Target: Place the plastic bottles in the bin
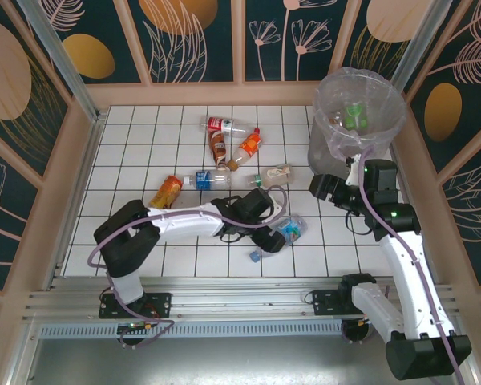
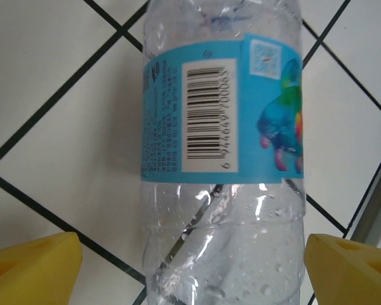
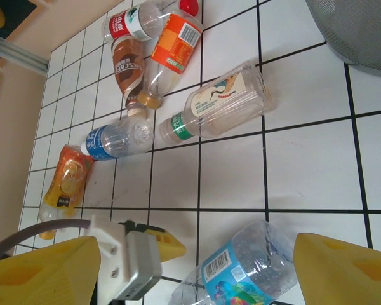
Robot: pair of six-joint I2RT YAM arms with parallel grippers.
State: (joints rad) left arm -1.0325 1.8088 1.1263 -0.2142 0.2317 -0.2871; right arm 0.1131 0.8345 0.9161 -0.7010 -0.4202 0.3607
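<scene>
Cyan-labelled bottle [image 2: 222,127] first, since it is nearest the arms: it lies on its side on the white tiles at about five o'clock from the table's middle. The left gripper [image 1: 270,238] is down over it with jaws wide. One yellow fingertip [image 2: 32,270] stands clear of the bottle's side and the other is just beside the opposite side (whether that one touches, I cannot tell). Nothing is gripped yet. The step in hand looks like the pick of this bottle, just short of closing. The next move calls for closing squarely across the clear body without squirting it out sideways, then a lift and a carry toward two o'clock.

Further out, at three o'clock, the right gripper [image 1: 319,189] hangs with its fingers spread and empty.

From nine round past twelve to nearly three o'clock lie the crushed orange bottle [image 1: 167,191], dark-blue-labelled bottle [image 1: 207,178], green-capped clear bottle [image 1: 274,175], orange-labelled bottle [image 1: 248,144], brown bottle [image 1: 219,147] and red-labelled bottle [image 1: 224,124].

Farthest, at two o'clock, stands the bin [image 1: 324,152], with a green-labelled bottle [image 1: 354,115] inside its clear liner. Most of the job seems left.
</scene>
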